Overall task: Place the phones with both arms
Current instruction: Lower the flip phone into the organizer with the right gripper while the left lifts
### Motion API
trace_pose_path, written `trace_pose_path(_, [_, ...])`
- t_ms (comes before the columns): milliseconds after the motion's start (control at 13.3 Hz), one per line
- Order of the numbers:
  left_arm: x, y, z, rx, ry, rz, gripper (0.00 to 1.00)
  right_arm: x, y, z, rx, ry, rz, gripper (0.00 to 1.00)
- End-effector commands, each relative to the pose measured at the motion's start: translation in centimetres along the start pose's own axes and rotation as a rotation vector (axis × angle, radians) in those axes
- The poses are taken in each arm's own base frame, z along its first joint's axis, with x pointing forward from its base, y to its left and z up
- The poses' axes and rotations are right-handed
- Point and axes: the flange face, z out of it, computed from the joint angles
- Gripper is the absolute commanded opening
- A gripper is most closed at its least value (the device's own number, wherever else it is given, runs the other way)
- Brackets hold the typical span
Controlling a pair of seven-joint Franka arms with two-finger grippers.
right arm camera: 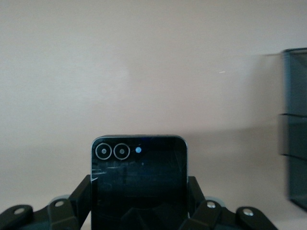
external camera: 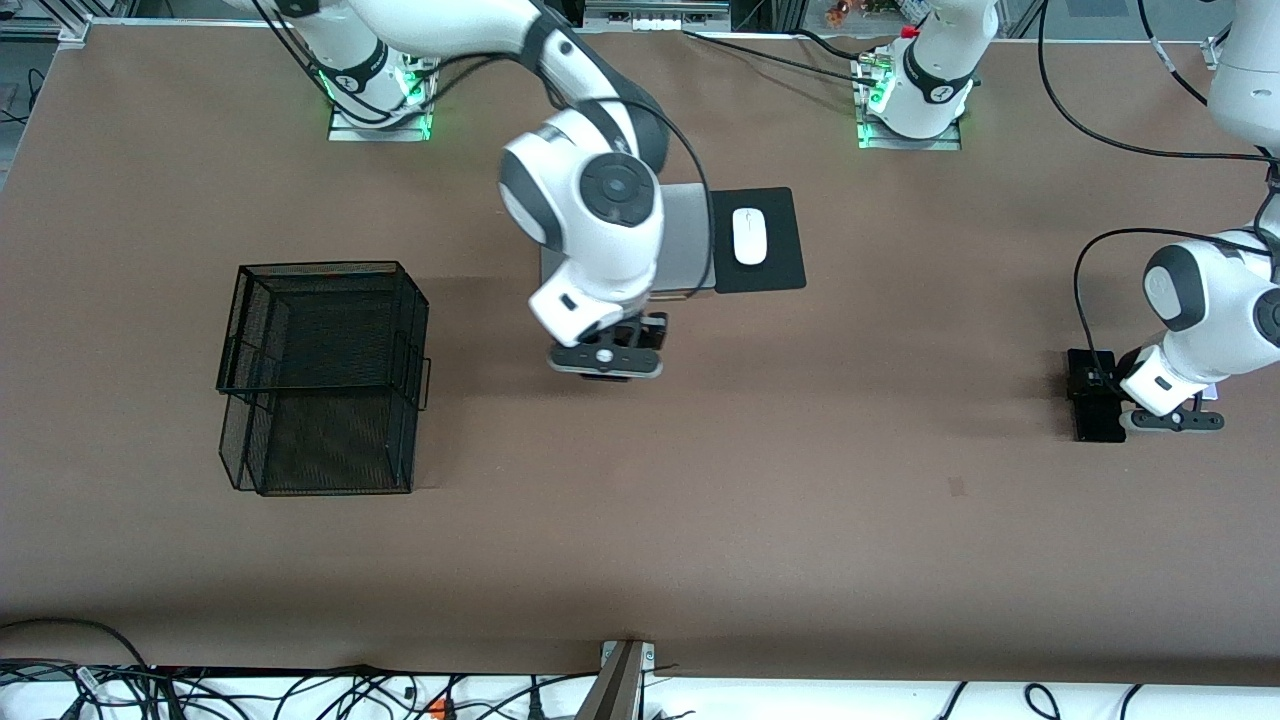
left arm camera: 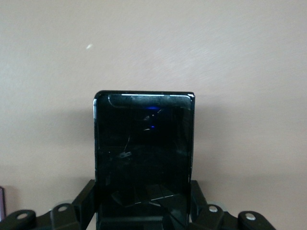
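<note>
While both arms are out over the brown bench point(external camera: 800, 500), each gripper is closed on a phone.

Left gripper point(external camera: 1172, 420): low at the left arm's end of the bench, fingers point(left arm camera: 86, 201) clamped on the side edges of a black phone point(left arm camera: 144, 158). In the left wrist view the phone's glossy face stands out past the fingers, with bare bench around it. In the front view a black phone point(external camera: 1092, 395) shows just beside this gripper; whether it rests on the bench or is lifted cannot be told.

Right gripper point(external camera: 607, 362): over the middle of the bench, just beside the front edge of the grey laptop point(external camera: 685, 240), fingers point(right arm camera: 81, 201) closed on the sides of a dark-faced phone point(right arm camera: 139, 182). Two ringed lenses point(right arm camera: 112, 152) and a small blue dot sit along that phone's free end. In the front view the gripper hides nearly all of it.

Other items: white mouse point(external camera: 749, 236) on a black mouse pad point(external camera: 775, 265), beside the laptop toward the left arm's end. Black wire-mesh basket point(external camera: 325, 375), two-tiered, toward the right arm's end of the bench, well apart from both grippers; its edge also shows in the right wrist view. Nothing lies between the right gripper and the basket.

Writing: none legible on the phones; small lettering on the arm bases is too small to read.
</note>
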Motion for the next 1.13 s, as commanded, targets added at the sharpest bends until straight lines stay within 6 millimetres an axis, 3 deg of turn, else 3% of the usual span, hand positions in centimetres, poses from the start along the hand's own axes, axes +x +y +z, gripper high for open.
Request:
trace_pose_path(0, [2.4,1.6,-5.8,-0.006,-0.065,0.044,0.18,0.9,5.6,-4.1,-0.001,-0.076,-0.053,0.0])
trace_pose_path(225, [5.2,6.0,-11.4,-0.045,-0.119,0.09,0.17,2.1,14.3,-5.7,-0.008,-0.123,-0.081,0.0])
trace_pose_path(451, [7.2,13.4,-15.3,-0.067,-0.13,0.045,0.18,2.5,24.5,-5.3,0.021,-0.142,-0.125,0.0])
trace_pose_path(601, [8.0,19.8,-15.9,-0.059,-0.131,0.086,0.18,2.5,31.3,-3.9,0.04,-0.133,-0.149,0.0])
trace_pose_path(751, [8.2,25.5,-15.8,-0.054,-0.133,0.102,0.18,2.6,36.8,-1.9,0.052,-0.119,-0.174,0.0])
trace_pose_path(901, [8.2,33.1,-15.6,-0.05,-0.134,0.077,0.17,2.8,41.1,1.0,0.062,-0.107,-0.182,0.0])
trace_pose_path(1052, [7.0,40.8,-14.0,-0.036,-0.158,0.053,0.15,2.1,44.2,4.9,0.102,-0.087,-0.19,0.0])
